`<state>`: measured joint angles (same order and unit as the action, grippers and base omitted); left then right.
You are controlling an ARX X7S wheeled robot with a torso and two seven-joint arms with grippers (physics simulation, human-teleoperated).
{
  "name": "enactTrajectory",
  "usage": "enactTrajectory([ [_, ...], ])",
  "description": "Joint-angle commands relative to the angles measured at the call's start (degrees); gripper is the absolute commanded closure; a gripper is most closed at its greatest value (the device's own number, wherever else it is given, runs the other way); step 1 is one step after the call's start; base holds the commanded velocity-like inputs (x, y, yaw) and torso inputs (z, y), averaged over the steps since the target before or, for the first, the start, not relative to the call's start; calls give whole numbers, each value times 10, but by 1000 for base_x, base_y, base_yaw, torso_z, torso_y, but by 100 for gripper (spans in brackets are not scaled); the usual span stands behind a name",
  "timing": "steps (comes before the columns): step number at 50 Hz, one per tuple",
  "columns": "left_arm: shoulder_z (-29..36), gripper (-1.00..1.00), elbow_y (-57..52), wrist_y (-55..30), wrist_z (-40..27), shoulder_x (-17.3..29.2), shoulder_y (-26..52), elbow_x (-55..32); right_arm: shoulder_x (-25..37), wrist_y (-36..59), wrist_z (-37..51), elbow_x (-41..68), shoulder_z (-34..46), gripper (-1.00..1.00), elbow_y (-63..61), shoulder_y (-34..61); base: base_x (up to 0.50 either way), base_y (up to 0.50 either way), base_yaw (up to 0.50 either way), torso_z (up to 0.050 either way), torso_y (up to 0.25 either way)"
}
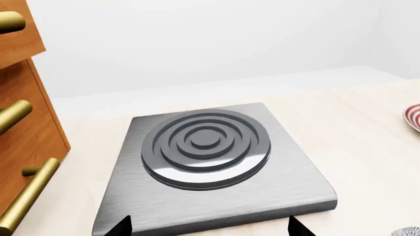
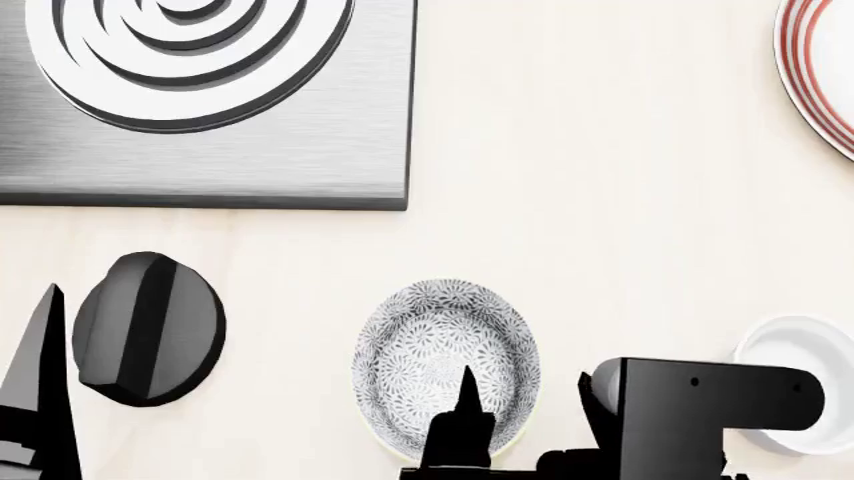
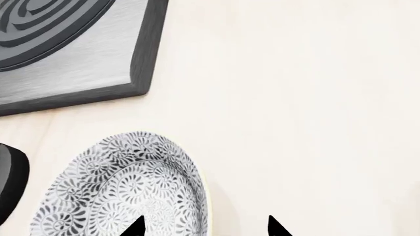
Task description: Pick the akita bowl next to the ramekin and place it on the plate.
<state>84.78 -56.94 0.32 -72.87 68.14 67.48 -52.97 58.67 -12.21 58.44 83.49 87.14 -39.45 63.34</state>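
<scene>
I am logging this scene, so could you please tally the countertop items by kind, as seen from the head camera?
Patterned bowl: 1
White ramekin: 1
Red-ringed plate: 1
Steel hob plate: 1
Dark knob: 1
Total: 5

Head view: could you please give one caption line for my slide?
Right end effector poised over the akita bowl, ramekin beside it, plate at far right, stove burner behind.

Akita bowl [image 2: 447,362] left of ramekin [image 2: 801,375], plate [image 2: 821,70] behind.
</scene>
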Motion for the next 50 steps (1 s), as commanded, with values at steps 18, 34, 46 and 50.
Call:
enactTrajectory([
  [18, 3, -100, 3, 1, 0, -2, -1, 1, -5, -9, -9, 4, -4, 100, 8, -11, 0, 0, 0, 0, 0],
  [34, 6, -100, 1, 2, -2, -1, -3, 6, 4, -48, -2, 37, -26, 100, -27, -17, 0, 0, 0, 0, 0],
  [46, 7, -100, 0, 2, -2, 1, -2, 6, 7, -59, 16, 60, -45, 100, -63, -1, 0, 0, 0, 0, 0],
  [50, 8, -100, 1, 2, -3, -1, -4, 7, 8, -70, 11, 76, -52, 100, -66, 1, 0, 0, 0, 0, 0],
])
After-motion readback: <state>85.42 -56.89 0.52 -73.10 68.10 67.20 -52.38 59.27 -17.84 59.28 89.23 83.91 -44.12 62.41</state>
